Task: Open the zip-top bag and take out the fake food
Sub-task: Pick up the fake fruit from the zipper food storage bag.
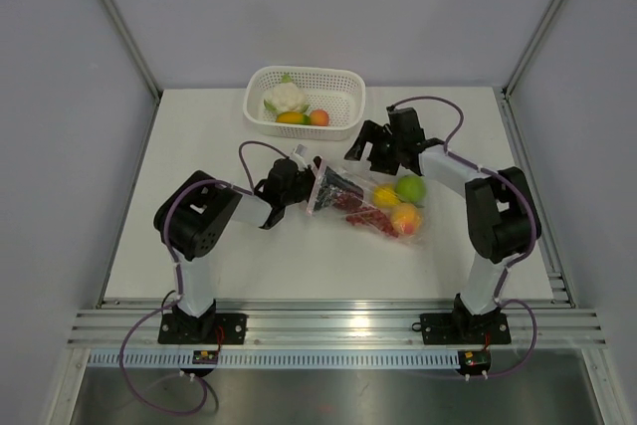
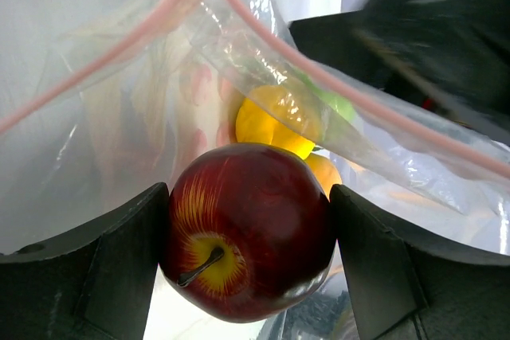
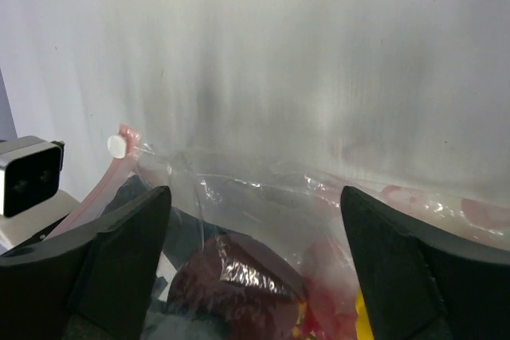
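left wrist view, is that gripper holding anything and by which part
The left gripper holds a glossy dark red plastic apple by its sides, with one finger pressed against each side.

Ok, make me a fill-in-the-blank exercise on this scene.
1. The left gripper is shut on a dark ____ apple.
2. The right gripper stands ____, holding nothing.
3. The yellow piece lies ____ the bag.
4. The cauliflower lies in the ____ basket.

Missing words: red; open; inside; white.
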### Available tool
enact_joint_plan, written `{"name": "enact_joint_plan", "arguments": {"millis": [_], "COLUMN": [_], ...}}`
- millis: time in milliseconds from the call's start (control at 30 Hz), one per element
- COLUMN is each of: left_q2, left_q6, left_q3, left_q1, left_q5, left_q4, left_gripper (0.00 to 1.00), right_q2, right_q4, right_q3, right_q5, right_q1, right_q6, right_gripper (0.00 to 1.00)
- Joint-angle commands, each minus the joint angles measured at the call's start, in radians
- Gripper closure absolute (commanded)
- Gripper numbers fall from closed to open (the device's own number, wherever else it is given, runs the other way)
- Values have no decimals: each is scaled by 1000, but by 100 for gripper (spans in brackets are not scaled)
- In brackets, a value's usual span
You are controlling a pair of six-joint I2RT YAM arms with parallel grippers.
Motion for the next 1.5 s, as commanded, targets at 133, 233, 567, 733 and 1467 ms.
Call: {"name": "enact_joint_plan", "arguments": {"millis": [133,233,567,733,1467], "left_q2": [-57,-54,-36,-36,-21], "left_q6": [34,32,38,32,-11], "left_q3": [18,18,15,15,-14], "left_q1": [9,12,19,22,22], "left_q5": [44,41,51,50,58], "left_q4": [-54,-48,-31,-25,61], "left_gripper": [35,36,37,37,41], "right_q2": [-252,-305,-454,-467,-392], "right_q4": [-119,-219,-540,-655,-526], "right_q3": [-6,-4,36,19,-118], "right_q5": [81,151,343,309,275], "right_q1": [-1,17,36,37,51], "right_q6": [-92,-53,202,304,651], "right_gripper": [1,1,0,0,1]}}
